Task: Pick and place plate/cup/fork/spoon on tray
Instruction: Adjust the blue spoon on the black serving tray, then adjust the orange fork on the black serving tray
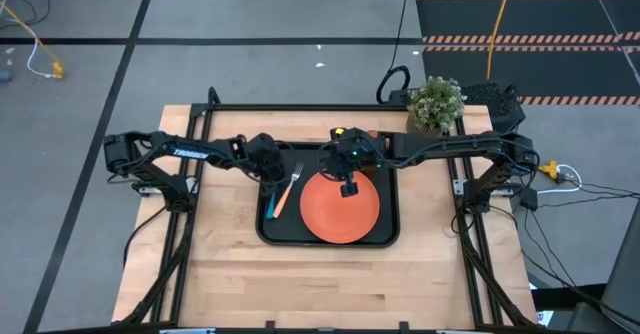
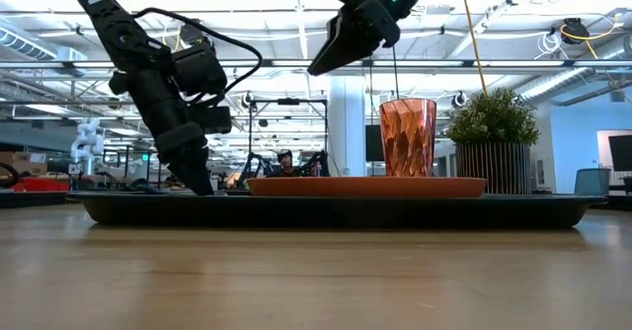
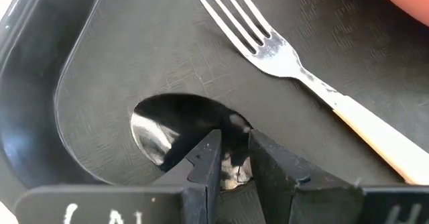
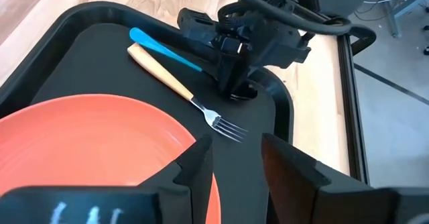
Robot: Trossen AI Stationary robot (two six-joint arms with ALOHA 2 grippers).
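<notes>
The black tray (image 1: 388, 236) lies mid-table. The orange plate (image 1: 340, 209) lies flat on it, and the ribbed amber cup (image 2: 407, 137) stands upright behind the plate. The fork (image 3: 281, 53) lies flat on the tray's left part, its tan handle (image 4: 164, 73) beside the spoon's blue handle (image 4: 161, 46). My left gripper (image 3: 234, 167) points down into the tray's far left corner, part open over the spoon (image 1: 277, 202). My right gripper (image 4: 234, 160) is open and empty, well above the plate (image 2: 331, 53). My left gripper does not grip the spoon; there is a gap between its two fingers. The fingers come from above, pointing steeply down and lying across the spoon. The bowl (image 3: 164, 127) rests on the tray floor, and the blue handle runs off beside the fork.
A potted green plant (image 1: 436, 102) stands at the table's far edge, right of the tray. Bare wood (image 1: 330, 284) lies in front of the tray and on both sides. The tray's low rim (image 3: 40, 83) curves close around the spoon's bowl.
</notes>
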